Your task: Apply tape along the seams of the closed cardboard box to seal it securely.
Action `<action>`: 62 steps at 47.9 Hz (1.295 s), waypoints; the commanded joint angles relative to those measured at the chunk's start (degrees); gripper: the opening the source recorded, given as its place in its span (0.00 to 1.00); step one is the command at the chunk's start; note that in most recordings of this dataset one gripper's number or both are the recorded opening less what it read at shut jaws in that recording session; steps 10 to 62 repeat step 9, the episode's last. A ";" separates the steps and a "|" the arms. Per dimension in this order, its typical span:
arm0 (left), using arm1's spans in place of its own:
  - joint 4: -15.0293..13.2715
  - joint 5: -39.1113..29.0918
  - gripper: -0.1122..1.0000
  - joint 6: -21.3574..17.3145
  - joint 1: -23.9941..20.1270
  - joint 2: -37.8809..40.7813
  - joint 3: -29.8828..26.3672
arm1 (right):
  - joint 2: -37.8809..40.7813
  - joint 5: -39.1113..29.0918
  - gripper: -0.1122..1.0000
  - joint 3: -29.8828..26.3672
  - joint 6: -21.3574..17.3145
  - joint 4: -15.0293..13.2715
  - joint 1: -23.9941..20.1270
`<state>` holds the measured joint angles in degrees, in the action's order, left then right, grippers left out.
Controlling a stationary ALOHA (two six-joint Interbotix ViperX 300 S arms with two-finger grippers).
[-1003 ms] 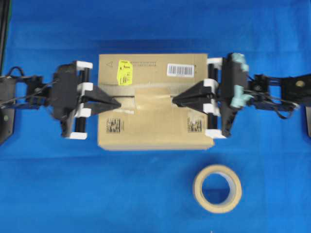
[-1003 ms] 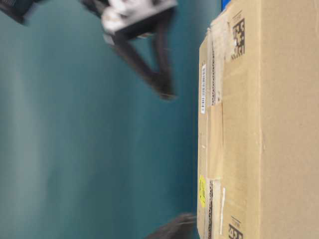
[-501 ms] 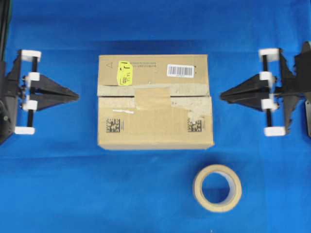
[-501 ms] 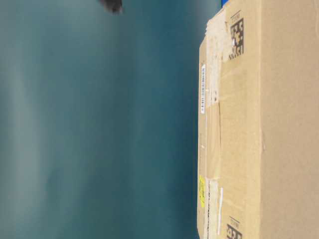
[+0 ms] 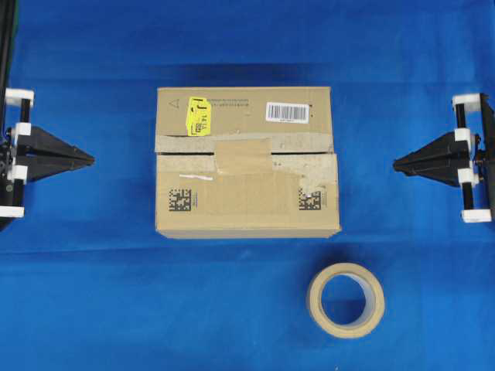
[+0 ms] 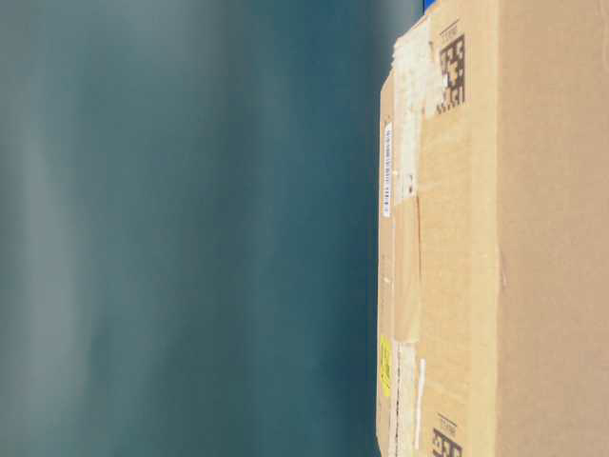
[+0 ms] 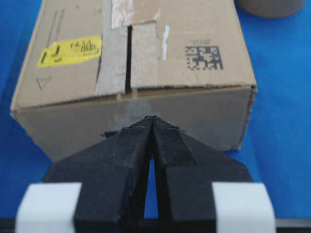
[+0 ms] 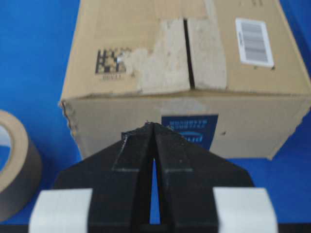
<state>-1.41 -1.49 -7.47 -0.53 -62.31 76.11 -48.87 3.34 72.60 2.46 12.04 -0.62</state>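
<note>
- Both arms pulled back since a second ago: then both end effectors were over the box top, tips at either end of the tape patch; half a second ago they were already off the box; now they sit at the far left and right edges of the overhead view.
- Box, tape patch and roll look unmoved across the frames.
- Table-level view: the dark end effector seen earlier is gone, only box and blurred background remain.
- left end effector (image 5: 87, 158): fingers pressed together to a point, holding nothing, level, pointing toward the box, well apart from it.
- right end effector (image 5: 399, 163): fingers pressed together too, empty, level, pointing at the box from the other side, well apart.
- cardboard box (image 5: 247, 209): centre of the blue bench (image 5: 116, 309), closed, yellow sticker (image 5: 199, 115) and barcode label (image 5: 287, 111) on the far flap.
- tape (image 5: 243, 157): stuck across the middle of the seams (image 5: 186, 154), between the old greyish strips; both ends of the slit show dark and uncovered in the wrist views.
- tape roll (image 5: 346, 300): flat on the bench, near the box's front right corner, not touching.
</note>
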 commanded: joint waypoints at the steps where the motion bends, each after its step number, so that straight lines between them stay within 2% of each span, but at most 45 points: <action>1: -0.09 -0.09 0.10 0.44 -0.09 0.18 -0.44 | 0.53 0.26 0.09 -0.53 -0.18 0.18 0.09; 62: -0.09 -0.44 0.10 1.05 -0.09 0.18 0.00 | 0.79 0.44 0.09 -0.53 -0.18 0.18 0.09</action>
